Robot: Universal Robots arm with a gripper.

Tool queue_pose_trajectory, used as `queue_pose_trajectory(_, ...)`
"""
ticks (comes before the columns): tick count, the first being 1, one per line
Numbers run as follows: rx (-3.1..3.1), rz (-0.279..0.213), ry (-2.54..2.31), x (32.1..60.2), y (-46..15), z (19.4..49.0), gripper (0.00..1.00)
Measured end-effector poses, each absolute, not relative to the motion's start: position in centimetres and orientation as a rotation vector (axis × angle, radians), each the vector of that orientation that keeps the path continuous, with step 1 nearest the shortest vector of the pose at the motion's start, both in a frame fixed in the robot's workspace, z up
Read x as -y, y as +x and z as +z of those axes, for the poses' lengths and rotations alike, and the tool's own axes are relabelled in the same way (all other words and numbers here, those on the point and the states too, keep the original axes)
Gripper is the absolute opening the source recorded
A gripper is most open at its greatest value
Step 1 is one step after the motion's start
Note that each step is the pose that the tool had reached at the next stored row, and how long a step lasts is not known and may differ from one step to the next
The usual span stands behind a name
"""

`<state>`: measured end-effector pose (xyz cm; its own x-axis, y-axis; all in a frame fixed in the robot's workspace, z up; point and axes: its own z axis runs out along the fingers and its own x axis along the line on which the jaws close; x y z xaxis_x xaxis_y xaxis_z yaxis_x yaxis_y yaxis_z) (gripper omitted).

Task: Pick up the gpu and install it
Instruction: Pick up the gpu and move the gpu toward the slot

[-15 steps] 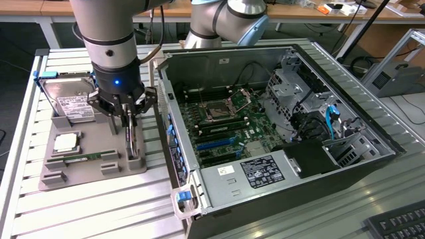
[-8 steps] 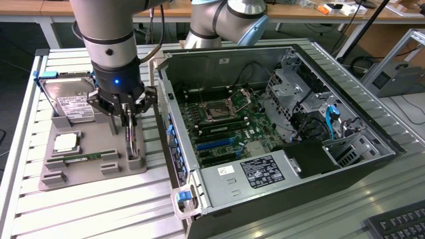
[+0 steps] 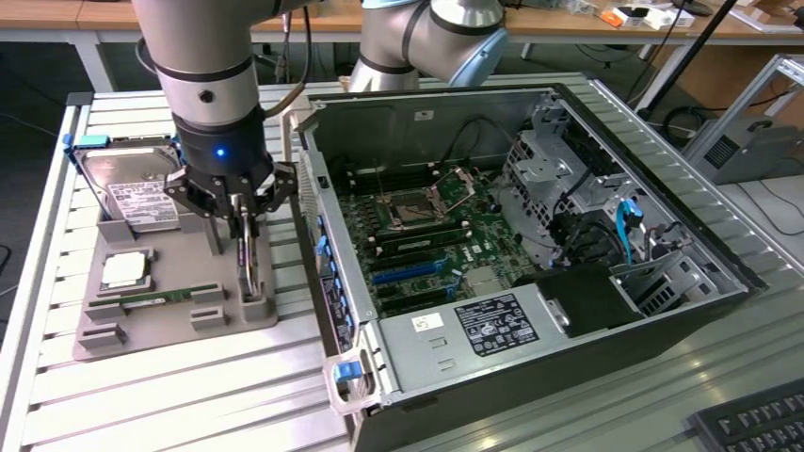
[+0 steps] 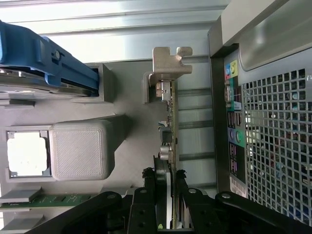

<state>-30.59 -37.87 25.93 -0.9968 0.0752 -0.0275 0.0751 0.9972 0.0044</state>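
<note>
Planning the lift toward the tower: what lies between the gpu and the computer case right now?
Nothing stands there. In the wrist view, bare table slats separate the gpu from the computer case.

One gpu, one hard drive, one case

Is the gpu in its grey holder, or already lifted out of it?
In the holder. The gpu stands on edge in a slot of the grey holder, with the hand closed on it.

End effector around upright gpu
</note>
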Motion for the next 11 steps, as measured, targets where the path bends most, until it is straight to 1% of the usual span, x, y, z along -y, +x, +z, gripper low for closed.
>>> queue_pose_trajectory(11, -3.112, 0.012, 0.117, 37.9, -30.59, 26.24, 0.27)
